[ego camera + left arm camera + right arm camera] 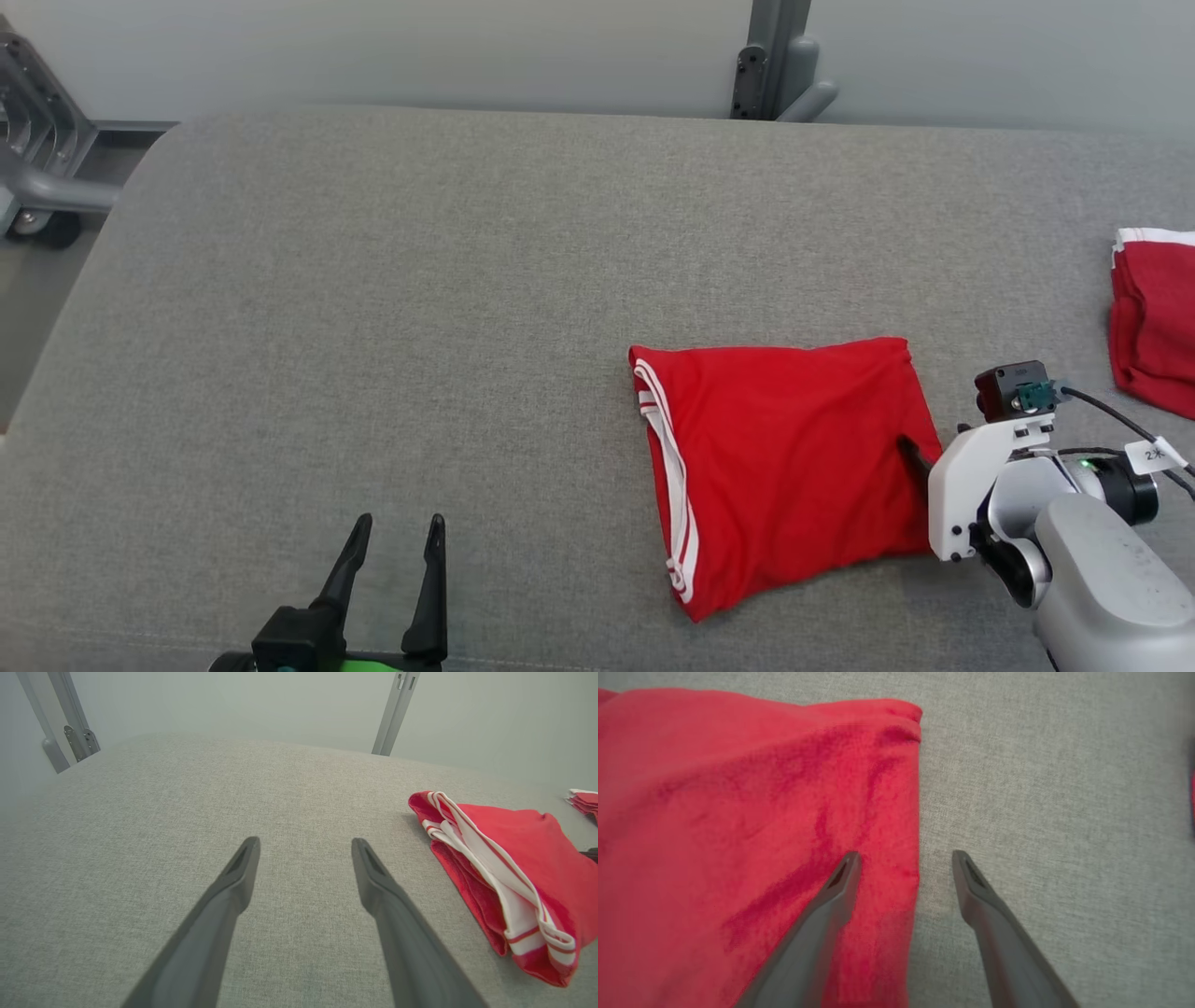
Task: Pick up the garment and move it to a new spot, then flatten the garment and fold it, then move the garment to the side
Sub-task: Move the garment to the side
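1. A small white paper tag (1155,455), fixed to a thin black cable (1103,409) at the right edge of the head view, carries dark print beginning with "2" (the next mark looks like an "X", too blurred to be sure).
2. The print sits slightly tilted, dark on white.

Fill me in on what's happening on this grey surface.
The robot's right hand is open at the right edge of the folded red garment with white stripes, one finger over the cloth and the other over the grey fabric surface. It grips nothing yet. The left hand, also open, hovers over bare surface. A second red-and-white garment lies far right.
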